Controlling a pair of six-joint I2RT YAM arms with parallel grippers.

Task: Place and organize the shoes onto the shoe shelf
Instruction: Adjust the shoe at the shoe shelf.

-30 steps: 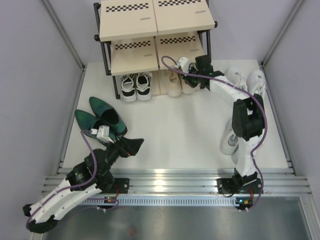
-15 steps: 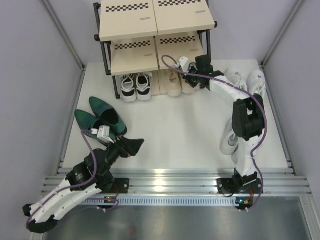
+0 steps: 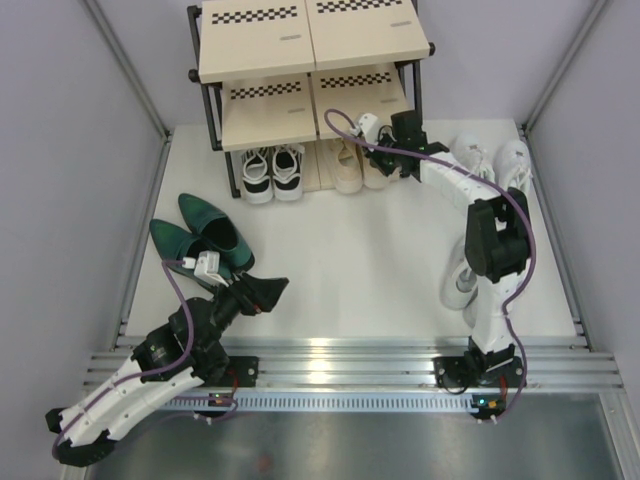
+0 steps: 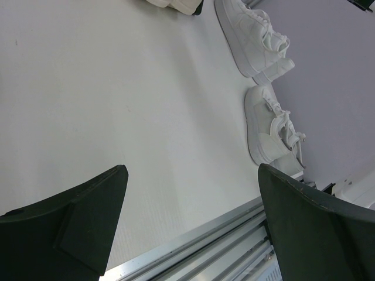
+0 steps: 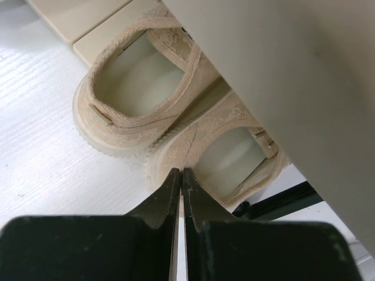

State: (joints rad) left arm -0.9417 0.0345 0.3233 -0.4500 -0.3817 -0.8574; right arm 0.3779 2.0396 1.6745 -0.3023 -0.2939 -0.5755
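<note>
The shoe shelf (image 3: 310, 40) stands at the back of the table. Black-and-white sneakers (image 3: 272, 172) and beige sneakers (image 3: 352, 168) sit side by side on its lowest tier. My right gripper (image 3: 385, 165) is shut, and in the right wrist view its tips (image 5: 180, 171) touch the heel of the right beige sneaker (image 5: 234, 158), beside the left one (image 5: 135, 88). Glossy dark green heeled shoes (image 3: 205, 235) lie on the left of the table. My left gripper (image 3: 268, 292) is open and empty just right of them. White sneakers (image 3: 490, 158) lie at the far right.
Another white sneaker (image 3: 458, 285) lies partly behind the right arm. The left wrist view shows two white sneakers (image 4: 255, 35) (image 4: 272, 129) near the wall and the metal rail (image 4: 222, 234) at the table's front. The shelf's board (image 5: 293, 88) overhangs the beige pair.
</note>
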